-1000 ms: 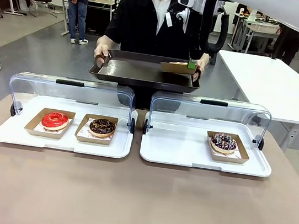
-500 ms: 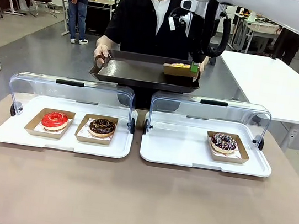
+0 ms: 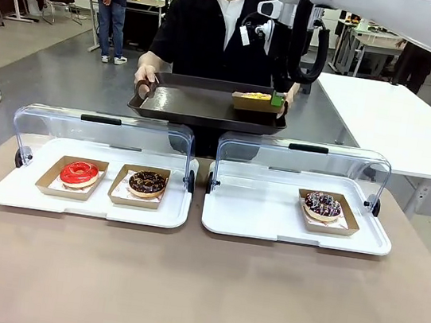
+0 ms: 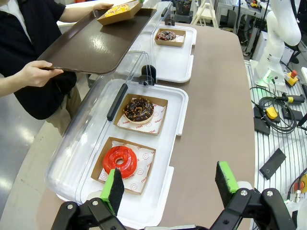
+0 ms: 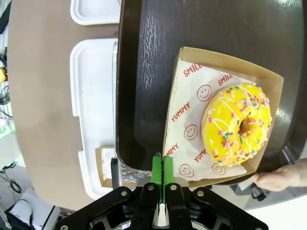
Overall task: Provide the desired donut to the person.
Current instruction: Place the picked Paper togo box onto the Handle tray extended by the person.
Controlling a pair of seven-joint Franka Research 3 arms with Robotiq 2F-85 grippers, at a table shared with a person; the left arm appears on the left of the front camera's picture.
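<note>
The matte brown table (image 3: 182, 285) lies on the robot's side of the tray (image 3: 191, 103), a dark, pebble-textured rectangle with a raised rim. The person (image 3: 209, 32) holds the tray level by both short ends beyond the table, likely so a carton can be set on it. Two white cases (image 3: 91, 192) with clear domed lids swung back sit just below the tray's near edge, keeping three other donuts within reach. The left hand (image 4: 170, 184) hangs wide, well apart from the tray, holding nothing. The right hand (image 5: 160, 167) is pinched narrow on the rim of a shallow cardboard carton (image 5: 230, 63) at the tray's right end; whether the carton rests fully there I cannot tell. In it, on printed paper, lies the glossy yellow sprinkled donut (image 5: 237, 124), probably the desired one.
</note>
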